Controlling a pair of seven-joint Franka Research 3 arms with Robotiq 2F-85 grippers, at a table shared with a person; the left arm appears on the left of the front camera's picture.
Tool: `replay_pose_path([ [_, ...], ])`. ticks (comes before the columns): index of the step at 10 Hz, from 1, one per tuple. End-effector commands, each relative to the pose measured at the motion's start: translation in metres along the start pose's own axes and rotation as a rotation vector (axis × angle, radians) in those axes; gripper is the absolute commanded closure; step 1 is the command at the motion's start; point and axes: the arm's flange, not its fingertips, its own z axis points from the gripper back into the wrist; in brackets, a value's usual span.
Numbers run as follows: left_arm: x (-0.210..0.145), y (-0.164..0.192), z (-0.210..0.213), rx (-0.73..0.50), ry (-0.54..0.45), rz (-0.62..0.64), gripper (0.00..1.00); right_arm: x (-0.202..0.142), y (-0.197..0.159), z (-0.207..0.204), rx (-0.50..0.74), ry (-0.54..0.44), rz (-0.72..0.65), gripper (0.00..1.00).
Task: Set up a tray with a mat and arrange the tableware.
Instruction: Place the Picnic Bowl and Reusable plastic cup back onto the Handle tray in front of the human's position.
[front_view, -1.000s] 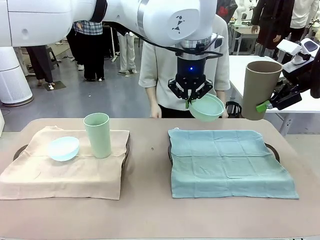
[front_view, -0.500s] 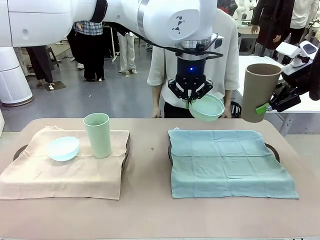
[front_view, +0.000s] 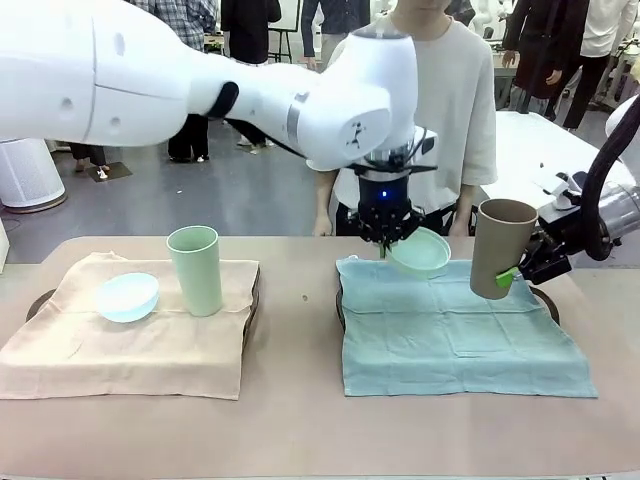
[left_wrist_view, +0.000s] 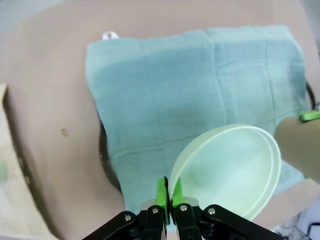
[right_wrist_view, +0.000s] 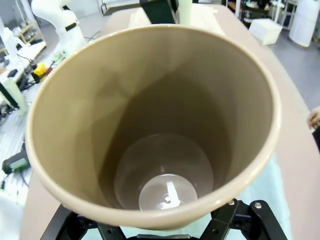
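Mint green bowl (front_view: 421, 250), matte, round: hanging by its rim in the pinching left gripper (front_view: 384, 243) | tan cup (front_view: 498, 248), tall, tapered: sitting clamped in the right gripper (front_view: 510, 277) | teal cloth (front_view: 455, 325), wrinkled, lying bare below both.

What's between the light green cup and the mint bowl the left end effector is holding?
In the front view, bare table lies between the light green cup and mint bowl, besides the beige and teal mats' edges.
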Motion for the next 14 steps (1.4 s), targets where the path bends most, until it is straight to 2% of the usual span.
replay_pose_path([
  [1,-0.002,0.007,-0.012,-0.003,0.077,-0.012,0.96,0.000,-0.001,-0.004,-0.056,-0.051,0.090,0.19],
  [2,-0.003,0.007,-0.011,0.018,0.117,0.012,0.96,0.004,0.000,0.001,-0.107,-0.027,0.078,0.19],
  [3,-0.001,0.001,-0.015,0.003,0.031,0.005,0.96,-0.001,-0.002,-0.002,-0.017,-0.019,0.034,0.19],
  [5,-0.003,0.004,-0.023,0.015,0.069,0.016,0.96,0.001,-0.004,0.001,-0.045,-0.026,0.057,0.19],
  [8,-0.007,0.005,-0.053,-0.107,0.051,0.003,0.96,-0.026,-0.013,-0.009,0.039,-0.102,0.025,0.19],
  [10,-0.007,0.004,-0.056,-0.146,0.012,-0.007,0.96,-0.030,-0.015,-0.013,0.037,-0.083,0.024,0.19],
  [14,-0.001,0.010,-0.083,-0.064,0.048,0.023,0.96,-0.044,-0.018,-0.017,0.031,-0.045,-0.006,0.19],
])
